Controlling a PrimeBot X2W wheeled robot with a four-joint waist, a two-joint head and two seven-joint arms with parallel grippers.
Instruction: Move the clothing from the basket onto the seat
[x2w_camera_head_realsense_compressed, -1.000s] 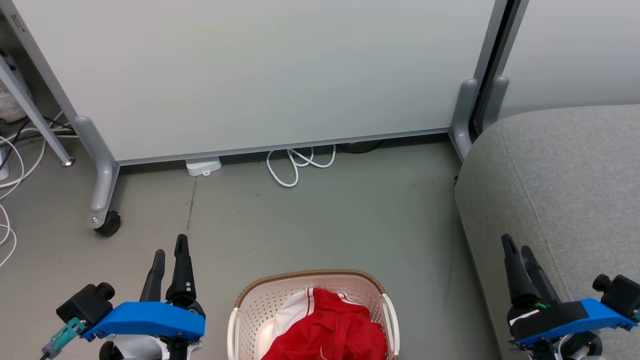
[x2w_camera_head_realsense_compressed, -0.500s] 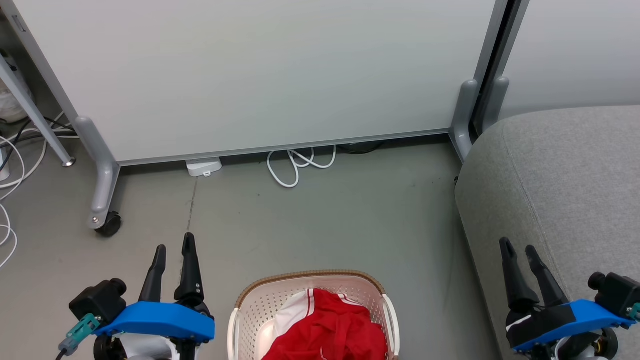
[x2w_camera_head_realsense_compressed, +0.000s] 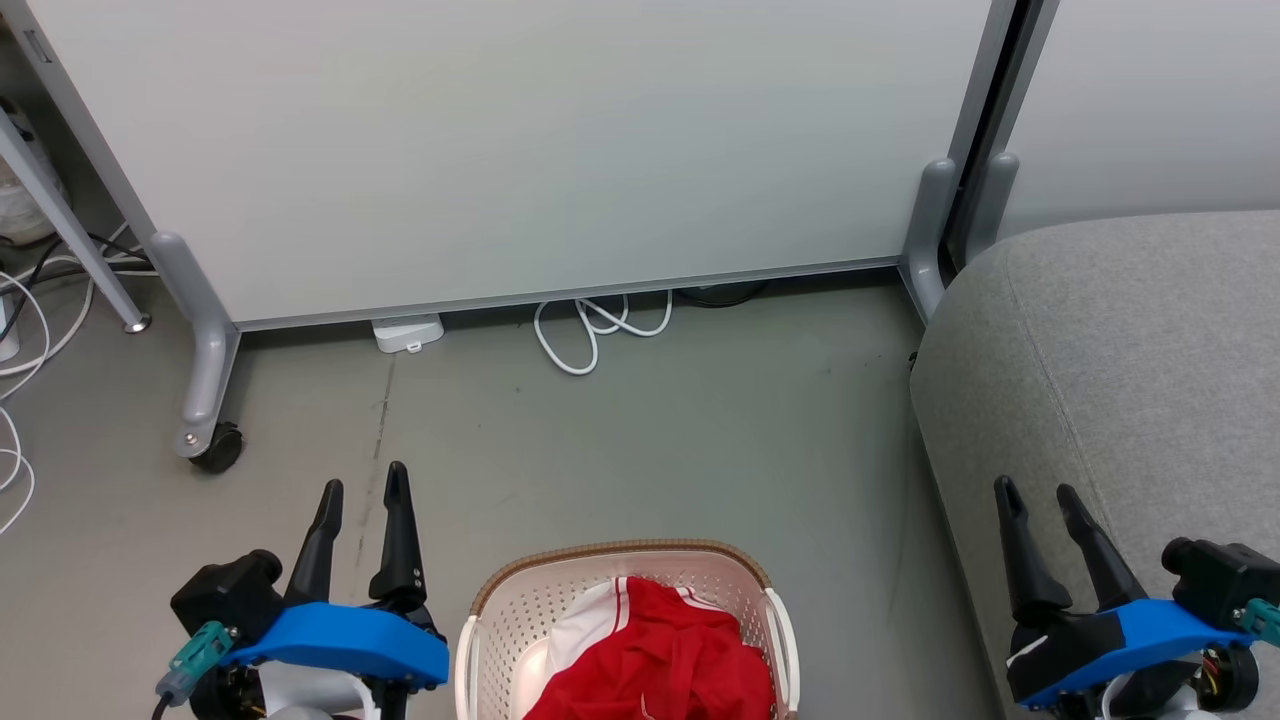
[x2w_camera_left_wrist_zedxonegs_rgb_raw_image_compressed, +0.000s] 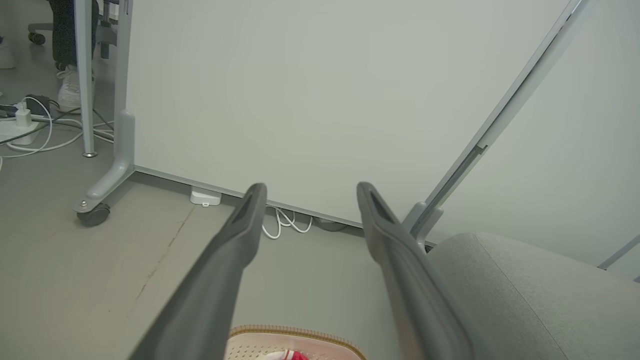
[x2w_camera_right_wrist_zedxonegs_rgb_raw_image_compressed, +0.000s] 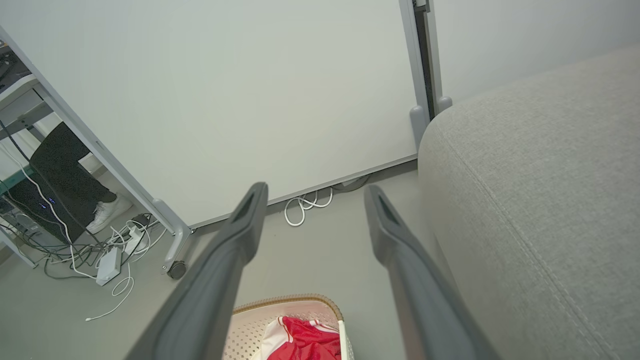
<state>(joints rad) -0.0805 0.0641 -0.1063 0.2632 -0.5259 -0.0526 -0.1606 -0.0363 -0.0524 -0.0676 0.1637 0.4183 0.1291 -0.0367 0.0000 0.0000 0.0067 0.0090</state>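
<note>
Two things sit nearest the camera, one on each side of the basket (x2w_camera_head_realsense_compressed: 620, 549); the left gripper (x2w_camera_head_realsense_compressed: 365, 480) hangs over bare floor (x2w_camera_head_realsense_compressed: 650, 440) just left of it, fingers spread wide and holding nothing; the right gripper (x2w_camera_head_realsense_compressed: 1035, 490) shows against the near edge of the seat (x2w_camera_head_realsense_compressed: 1130, 340), well to the basket's right, its fingers likewise parted and empty. Between them, at the bottom of the head view, the clothing (x2w_camera_head_realsense_compressed: 660, 660) lies heaped inside the basket, red cloth on top with a white panel and red-striped trim showing at its left; none of it is on the seat yet, so the job looks to be at its very start. The cloth should be light, limp and easy to crush; it will sag and trail once lifted, and the pieces look tangled, so one pull may drag both; the basket itself looks light and might shift if cloth catches on its holes. The best hold is probably a raised fold near the crest of the heap, pinched from above, rather than a flat edge against the wall. Farther off, a white cable (x2w_camera_head_realsense_compressed: 595, 330) lies looped on the floor at the foot of a pale partition (x2w_camera_head_realsense_compressed: 500, 150), which stands on a castor (x2w_camera_head_realsense_compressed: 215, 450) at the left.
</note>
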